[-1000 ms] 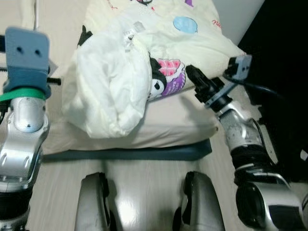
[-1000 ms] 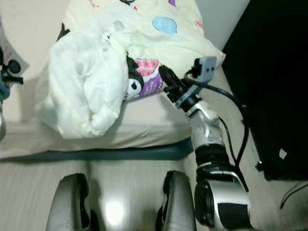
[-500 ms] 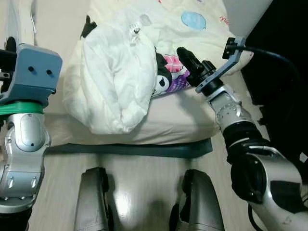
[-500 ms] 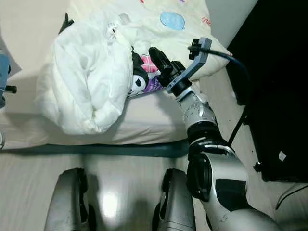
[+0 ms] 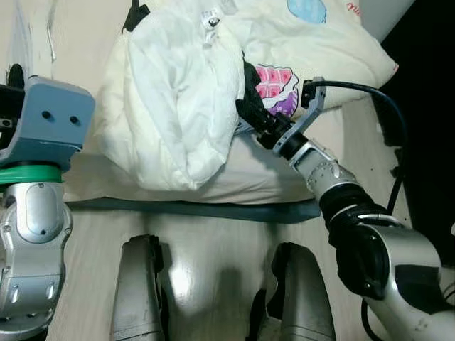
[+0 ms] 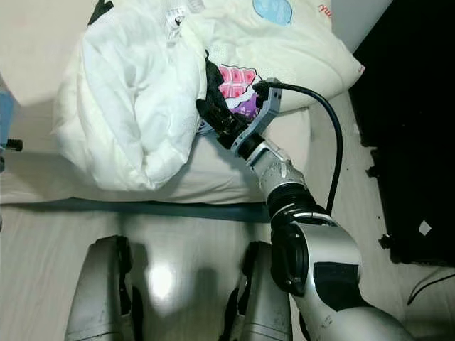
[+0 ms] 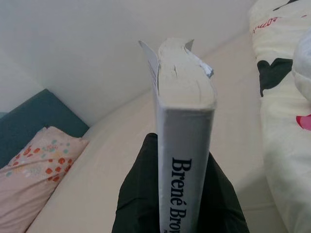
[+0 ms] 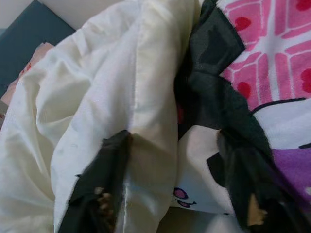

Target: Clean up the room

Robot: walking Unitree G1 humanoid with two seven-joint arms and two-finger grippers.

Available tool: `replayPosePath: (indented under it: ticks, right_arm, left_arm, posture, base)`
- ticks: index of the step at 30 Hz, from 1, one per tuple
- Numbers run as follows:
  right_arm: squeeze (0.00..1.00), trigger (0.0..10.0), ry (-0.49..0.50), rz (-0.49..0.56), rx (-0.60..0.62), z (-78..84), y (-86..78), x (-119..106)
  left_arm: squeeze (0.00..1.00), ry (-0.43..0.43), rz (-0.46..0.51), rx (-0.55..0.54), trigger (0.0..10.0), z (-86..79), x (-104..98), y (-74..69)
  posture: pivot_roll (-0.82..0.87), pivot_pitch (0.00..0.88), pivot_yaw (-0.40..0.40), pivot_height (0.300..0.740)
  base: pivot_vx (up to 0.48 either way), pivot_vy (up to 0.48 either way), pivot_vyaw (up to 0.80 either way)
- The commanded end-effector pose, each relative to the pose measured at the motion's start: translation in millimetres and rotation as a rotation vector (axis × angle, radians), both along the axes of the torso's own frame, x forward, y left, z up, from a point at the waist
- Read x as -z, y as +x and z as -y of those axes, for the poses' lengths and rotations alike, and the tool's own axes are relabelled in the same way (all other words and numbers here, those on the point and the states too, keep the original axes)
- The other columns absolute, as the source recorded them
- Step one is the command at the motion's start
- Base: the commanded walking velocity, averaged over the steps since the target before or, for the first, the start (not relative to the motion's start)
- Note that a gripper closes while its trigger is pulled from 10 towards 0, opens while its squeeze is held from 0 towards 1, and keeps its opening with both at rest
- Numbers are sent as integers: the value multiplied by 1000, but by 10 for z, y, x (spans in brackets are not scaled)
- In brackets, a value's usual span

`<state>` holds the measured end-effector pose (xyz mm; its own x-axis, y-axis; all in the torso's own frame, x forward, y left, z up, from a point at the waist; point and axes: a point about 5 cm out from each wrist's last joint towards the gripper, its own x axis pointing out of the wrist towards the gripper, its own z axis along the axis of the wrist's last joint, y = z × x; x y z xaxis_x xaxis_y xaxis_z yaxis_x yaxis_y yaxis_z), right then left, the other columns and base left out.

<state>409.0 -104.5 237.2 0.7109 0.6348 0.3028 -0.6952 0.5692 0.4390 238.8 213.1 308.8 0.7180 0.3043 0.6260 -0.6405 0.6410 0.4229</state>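
Cream sheeting covers the bed [image 5: 284, 177], which lies straight ahead of both arms, its dark blue base just beyond the robot's knees. On it, directly in front of the right jaws, sits a big white duvet [image 5: 174, 92], crumpled into a mound whose long axis runs away from the robot, up the bed. Beside that mound, to the right of the jaws' reach line, is a pale yellow blanket [image 5: 313, 46] printed with a black, pink and purple cartoon figure [image 5: 269, 89].

The right gripper [image 5: 250, 117] is the nearer arm by far. Its jaws stand apart and are pushed in where the duvet's edge meets the printed blanket. In the right wrist view one finger [image 8: 104, 191] lies on the white fold and the other on the cartoon print, so the duvet's hem runs between them, but they have not closed on any cloth. The coming grab, I judge, turns on that hem staying between the jaws.

The left gripper [image 7: 177, 204] is raised well off to the left of the duvet, its jaws clamped on a book [image 7: 182, 121] held upright by its spine, with a small patterned pillow [image 7: 36, 165] beyond it.
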Motion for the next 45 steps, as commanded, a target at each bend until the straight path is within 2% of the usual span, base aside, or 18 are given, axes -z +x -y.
replayPosePath:
  ticks: [1, 7, 13, 14, 16, 17, 18, 20, 21, 29, 31, 36, 37, 40, 42, 43, 44, 45]
  right_arm:
    - [0, 10000, -31, -10, -27, 6, -12, 50]
    - [0, 10000, -48, 73, -41, 65, 10, -179]
    - [0, 10000, -56, 127, -124, -24, -8, -319]
    - [0, 8627, -59, 120, -136, -42, -13, -304]
    - [0, 8627, -62, 115, -144, -53, -16, -290]
    - [0, 7569, -69, 108, -145, -64, -17, -268]
    - [0, 4549, -76, 88, -150, -79, -20, -226]
    - [0, 4549, -80, 74, -152, -87, -22, -199]
    - [0, 314, -86, 61, -151, -89, -24, -162]
    - [0, 0, -95, 70, -152, -62, -25, -159]
    - [0, 0, -103, 87, -112, -12, -9, -195]
    - [0, 0, -173, 121, -73, 25, -3, -184]
    - [0, 0, -235, 150, -73, 24, -17, -137]
    - [0, 0, -285, 181, -83, 8, -37, -83]
    - [0, 0, -382, 297, -153, -122, -178, 175]
    - [0, 0, -392, 335, -180, -199, -262, 293]
    - [0, 0, -392, 335, -180, -199, -262, 293]
    - [0, 0, -371, 356, -203, -309, -362, 406]
  left_arm:
    - [0, 9, 28, 0, 10000, 27, -32, -78]
    - [0, 1, 8, 12, 10000, 54, -11, -81]
    - [0, -4, -8, 21, 10000, 77, 3, -80]
    - [0, -6, -11, 23, 10000, 81, 8, -77]
    - [0, -7, -12, 24, 10000, 84, 11, -75]
    - [0, -7, -14, 26, 10000, 90, 12, -74]
    - [0, -7, -14, 28, 10000, 96, 10, -73]
    - [0, -7, -15, 30, 10000, 100, 7, -73]
    - [0, -6, -14, 30, 10000, 101, 1, -72]
    - [0, -11, -23, 30, 10000, 104, 16, -64]
    - [0, -16, -29, 38, 10000, 124, 35, -44]
    - [0, -22, -34, 47, 10000, 145, 55, -16]
    - [0, -26, -36, 56, 10000, 164, 66, 7]
    - [0, -30, -38, 67, 10000, 186, 72, 35]
    - [0, -43, -24, 139, 10000, 309, 43, 152]
    - [0, -48, -16, 170, 10000, 365, 19, 206]
    - [0, -48, -16, 170, 10000, 365, 19, 206]
    - [0, -54, -4, 196, 10000, 415, -14, 260]
  posture:
    - [376, 463, -80, 525]
    - [372, 463, -80, 525]
    - [368, 458, -76, 525]
    - [368, 458, -76, 525]
    - [368, 458, -76, 525]
    - [368, 458, -76, 525]
    - [368, 458, -76, 525]
    - [368, 458, -76, 525]
    - [379, 453, -75, 525]
    - [364, 448, -76, 525]
    - [356, 444, -75, 525]
    - [341, 434, -76, 525]
    - [319, 423, -75, 525]
    - [306, 416, -74, 525]
    - [257, 397, -60, 525]
    - [245, 394, -56, 525]
    - [245, 394, -56, 525]
    - [227, 383, -51, 525]
  base:
    - [0, 0, 0]
    - [0, 0, 0]
    - [0, 0, 0]
    - [0, 0, 0]
    - [0, 0, 0]
    - [0, 0, 0]
    - [0, 0, 0]
    - [0, 0, 0]
    - [0, 0, 0]
    - [0, 0, 0]
    - [0, 0, 0]
    - [0, 0, 0]
    - [0, 0, 0]
    - [0, 0, 0]
    - [0, 0, 0]
    - [0, 0, 0]
    - [0, 0, 0]
    - [0, 0, 0]
